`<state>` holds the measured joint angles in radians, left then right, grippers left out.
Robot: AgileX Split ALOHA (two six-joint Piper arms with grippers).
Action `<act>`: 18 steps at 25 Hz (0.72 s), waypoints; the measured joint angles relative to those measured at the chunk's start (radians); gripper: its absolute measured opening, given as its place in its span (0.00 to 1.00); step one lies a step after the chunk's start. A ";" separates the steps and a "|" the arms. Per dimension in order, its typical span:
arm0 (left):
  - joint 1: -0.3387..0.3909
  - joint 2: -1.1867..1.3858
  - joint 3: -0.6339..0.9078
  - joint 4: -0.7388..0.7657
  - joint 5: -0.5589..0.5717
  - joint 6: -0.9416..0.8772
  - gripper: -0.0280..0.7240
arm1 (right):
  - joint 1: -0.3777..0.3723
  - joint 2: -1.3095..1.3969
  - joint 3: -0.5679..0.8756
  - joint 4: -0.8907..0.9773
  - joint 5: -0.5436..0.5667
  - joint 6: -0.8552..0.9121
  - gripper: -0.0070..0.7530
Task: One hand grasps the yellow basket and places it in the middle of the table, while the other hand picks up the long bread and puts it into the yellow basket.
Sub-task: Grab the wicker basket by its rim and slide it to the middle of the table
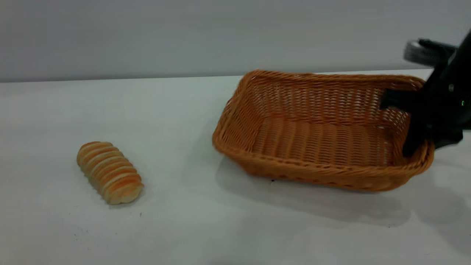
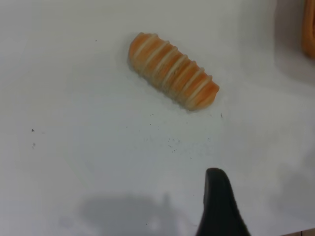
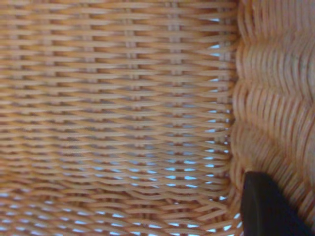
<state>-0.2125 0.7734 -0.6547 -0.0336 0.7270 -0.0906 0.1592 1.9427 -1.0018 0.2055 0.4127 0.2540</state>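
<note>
In the exterior view, the right gripper (image 1: 412, 127) reaches in from the right edge and straddles the right end wall of the yellow basket (image 1: 320, 129). One black finger (image 1: 395, 99) lies inside against the wall near the far corner; another comes down inside toward the near right corner. The body of the arm stays outside the rim, with a grey-silver cylindrical part behind it. The gripper looks clenched on the basket's right wall, and the basket's left end seems slightly raised, with shadow beneath it. The basket is orange-tan wicker, rectangular, with flared sides, a braided rim and a ribbed flat bottom, and it sits on the right half of the desk (image 1: 184, 228). The long bread (image 1: 109, 172) lies well apart to the left, flat on the desk, a short oblong roll with orange-brown and cream ridges. The left gripper does not show here.

In the left wrist view, one black fingertip of the left gripper (image 2: 219, 204) hangs above the bare desk (image 2: 74, 98), apart from the long bread (image 2: 173, 71); I cannot tell whether its fingers are released or clenched. A sliver of the yellow basket (image 2: 309, 29) shows at the frame's edge.

In the right wrist view, the basket's weave (image 3: 123, 98) fills the frame, and one black fingertip (image 3: 266, 206) presses on the braided part.
</note>
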 joint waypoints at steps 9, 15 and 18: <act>0.000 0.000 0.000 0.000 0.001 0.000 0.72 | 0.037 -0.019 -0.094 0.272 0.181 -0.367 0.14; 0.000 0.000 0.000 0.000 0.002 0.000 0.72 | 0.103 0.016 -0.097 0.448 0.114 -0.498 0.14; 0.000 0.000 0.000 0.000 0.004 -0.001 0.72 | 0.126 0.058 -0.097 0.469 0.086 -0.527 0.14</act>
<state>-0.2125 0.7734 -0.6547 -0.0336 0.7306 -0.0916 0.2848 2.0012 -1.0986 0.6740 0.4986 -0.2731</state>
